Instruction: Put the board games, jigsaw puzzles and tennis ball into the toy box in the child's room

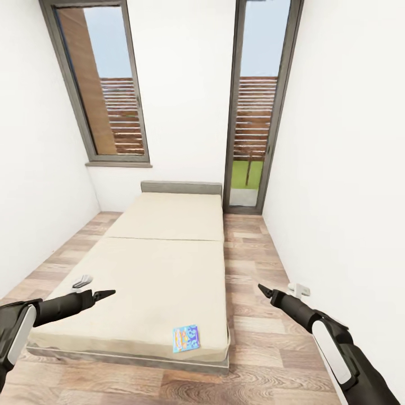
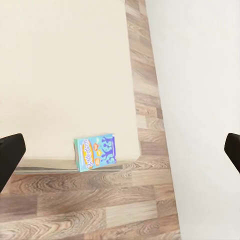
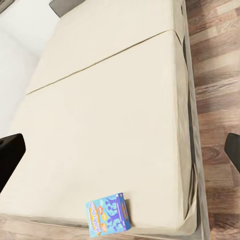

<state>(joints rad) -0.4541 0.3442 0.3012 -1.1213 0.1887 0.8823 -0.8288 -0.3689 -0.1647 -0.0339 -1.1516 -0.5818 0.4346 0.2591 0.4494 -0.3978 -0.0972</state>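
Both arms reach forward over the bed's (image 1: pixel 163 270) near end, left gripper (image 1: pixel 104 293) and right gripper (image 1: pixel 265 291) spread wide and empty, so collecting the blue board game (image 1: pixel 186 338) at the near edge seems under way, requiring a descent.

Bed (image 1: pixel 163 264): low, cream-beige mattress, one seam across its width, grey headboard at the far end; lies lengthwise on wood-plank floor. Board game (image 1: pixel 186 338): small thin blue box, cartoon print with an orange-yellow strip, lettering too small to read; flat on the mattress near its near right corner, slightly skewed.
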